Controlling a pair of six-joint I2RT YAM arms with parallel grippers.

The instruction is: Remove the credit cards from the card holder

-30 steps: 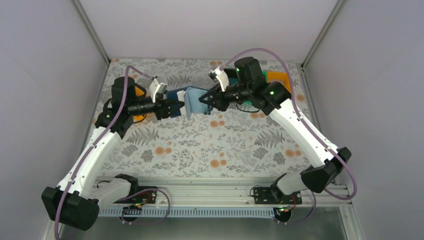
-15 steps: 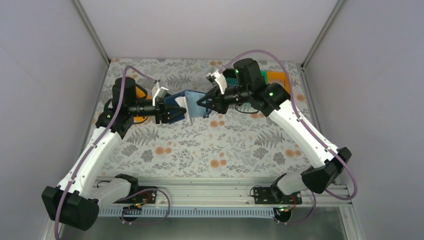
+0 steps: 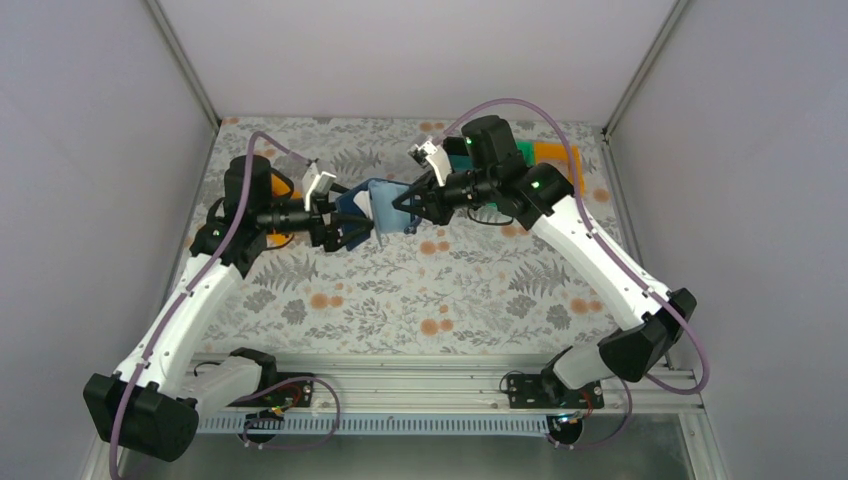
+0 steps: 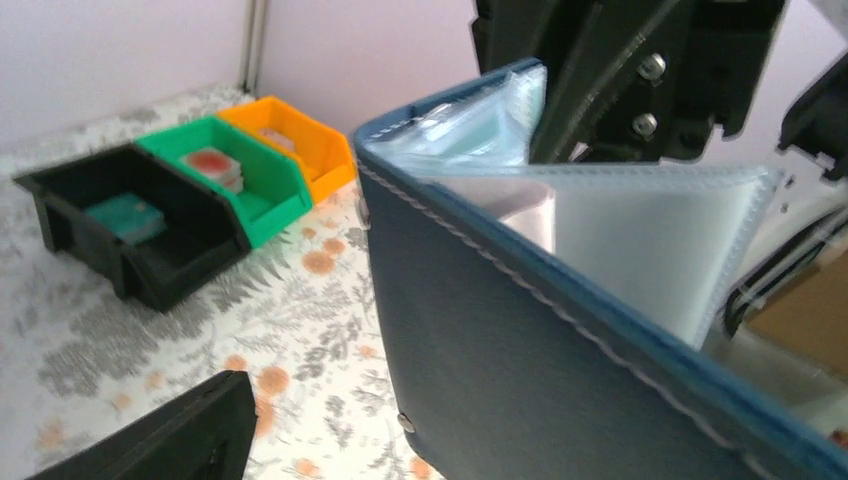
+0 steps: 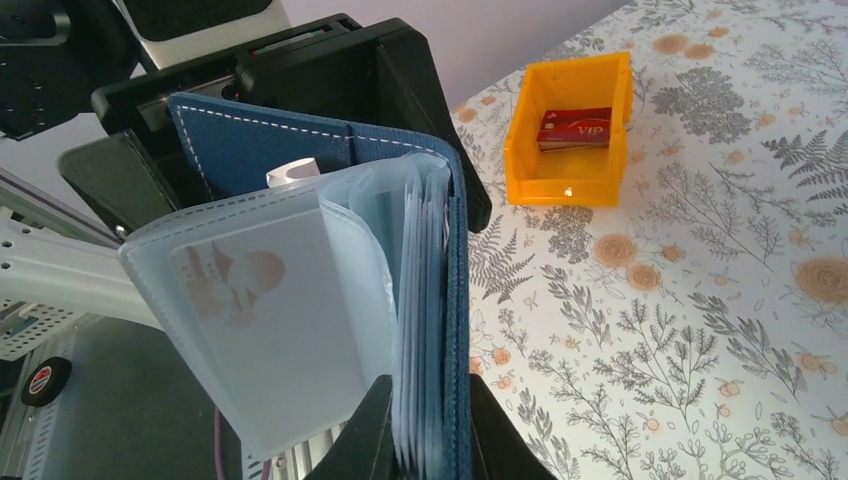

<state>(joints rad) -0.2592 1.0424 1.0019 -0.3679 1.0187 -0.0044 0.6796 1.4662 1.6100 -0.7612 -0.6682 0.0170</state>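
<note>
The navy card holder (image 3: 385,205) hangs open in the air between both arms. My right gripper (image 3: 403,203) is shut on its one cover and the stack of clear sleeves (image 5: 425,300), fingers on both sides (image 5: 425,415). A loose sleeve (image 5: 270,330) fans out to the left. My left gripper (image 3: 345,228) is open around the other navy cover (image 4: 520,340); one finger (image 4: 150,435) stands apart from it and the other is hidden. A pale teal card (image 4: 480,130) shows inside the sleeves. Other credit cards lie in bins: red (image 5: 575,128), red (image 4: 210,163), teal (image 4: 125,215).
An orange bin (image 3: 278,185) sits at the back left behind my left arm. Black (image 4: 120,250), green (image 4: 250,185) and orange (image 4: 300,150) bins stand in a row at the back right, partly under my right arm (image 3: 520,185). The floral table (image 3: 420,290) lies below.
My left gripper's fingers have spread apart from the navy cover. My right gripper has shifted a little left, still holding the wallet.
</note>
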